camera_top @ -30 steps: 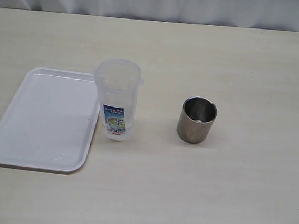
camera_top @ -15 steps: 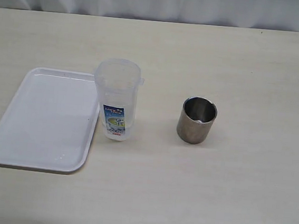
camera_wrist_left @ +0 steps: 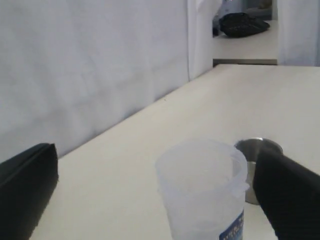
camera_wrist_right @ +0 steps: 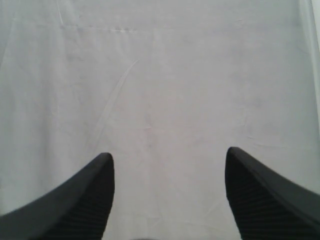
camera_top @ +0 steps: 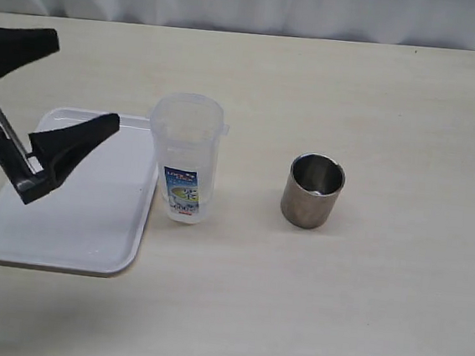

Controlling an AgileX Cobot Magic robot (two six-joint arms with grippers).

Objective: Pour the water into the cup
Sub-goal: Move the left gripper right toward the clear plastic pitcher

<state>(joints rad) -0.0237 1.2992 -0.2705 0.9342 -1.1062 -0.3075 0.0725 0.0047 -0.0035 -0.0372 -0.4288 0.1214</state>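
The brushed-steel cup [camera_top: 313, 191] stands upright on the table, right of centre. A taller translucent plastic container [camera_top: 185, 156] with a blue-white label stands to its left, beside the tray. I cannot make out water in it. My left gripper [camera_top: 78, 83] is open and empty, hovering over the tray, its fingers pointing at the container from the left. In the left wrist view the container [camera_wrist_left: 205, 190] sits ahead between the open fingers [camera_wrist_left: 290, 195], with the cup [camera_wrist_left: 256, 146] behind it. My right gripper [camera_wrist_right: 169, 155] is open, empty, and faces only a white curtain.
A white rectangular tray [camera_top: 89, 231] lies at the left, its right rim touching or almost touching the container. The pale wooden table [camera_top: 360, 308] extends to the right and front of the cup. A white curtain [camera_top: 254, 3] hangs behind the table's far edge.
My left gripper has come into the exterior view from the left and now hovers open over the tray. The container and cup have not moved.
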